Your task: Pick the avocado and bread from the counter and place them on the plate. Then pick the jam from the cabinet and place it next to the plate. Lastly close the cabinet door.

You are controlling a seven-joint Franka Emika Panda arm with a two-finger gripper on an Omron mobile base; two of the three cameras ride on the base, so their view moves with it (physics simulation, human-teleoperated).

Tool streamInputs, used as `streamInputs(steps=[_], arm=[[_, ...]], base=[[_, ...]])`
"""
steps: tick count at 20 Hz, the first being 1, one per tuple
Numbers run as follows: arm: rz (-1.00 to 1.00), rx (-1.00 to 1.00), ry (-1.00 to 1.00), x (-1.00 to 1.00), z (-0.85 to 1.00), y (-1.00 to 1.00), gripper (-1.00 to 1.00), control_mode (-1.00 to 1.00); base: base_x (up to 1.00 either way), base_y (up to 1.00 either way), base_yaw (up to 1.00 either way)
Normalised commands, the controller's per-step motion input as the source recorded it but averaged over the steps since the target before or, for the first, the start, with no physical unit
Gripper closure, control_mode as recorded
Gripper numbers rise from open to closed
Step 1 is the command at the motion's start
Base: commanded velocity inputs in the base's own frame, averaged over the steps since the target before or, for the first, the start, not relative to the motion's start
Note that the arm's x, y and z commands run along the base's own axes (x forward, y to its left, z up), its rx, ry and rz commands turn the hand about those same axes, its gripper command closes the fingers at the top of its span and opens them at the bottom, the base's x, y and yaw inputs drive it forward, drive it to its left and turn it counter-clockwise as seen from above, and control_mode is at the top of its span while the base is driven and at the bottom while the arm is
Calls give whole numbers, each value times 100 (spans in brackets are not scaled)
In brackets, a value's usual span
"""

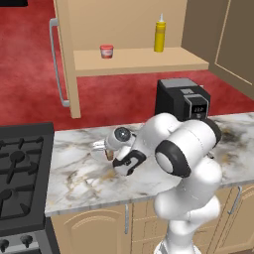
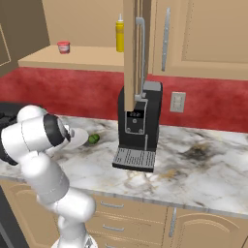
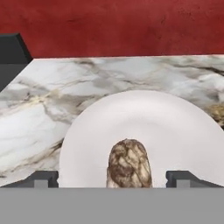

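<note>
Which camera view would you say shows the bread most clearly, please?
The hand view: the bread lies unobstructed on the plate, between the open fingertips. In the left base view it is a brown sliver beside the gripper; the right base view hides it.

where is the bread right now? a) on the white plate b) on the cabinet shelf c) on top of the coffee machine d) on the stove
a, in the hand view the bread lies on the white plate, between the tips of the open gripper.
</note>
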Motion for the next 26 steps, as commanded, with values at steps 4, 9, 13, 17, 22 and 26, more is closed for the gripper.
streamInputs(steps=[4, 9, 13, 17, 22, 26], arm=[[0, 0, -20, -23, 69, -2, -100, -100], [0, 1, -8, -21, 62, -30, -100, -100], [0, 5, -1, -10, 88, -47, -100, -100], [0, 15, 4, 0, 100, -47, -100, -100], [0, 10, 21, 0, 80, -34, -100, -100], [-9, 0, 49, 0, 78, -14, -100, -100]], base=[[0, 0, 0], [0, 0, 0], [0, 0, 0], [0, 0, 0], [0, 0, 0], [0, 0, 0]])
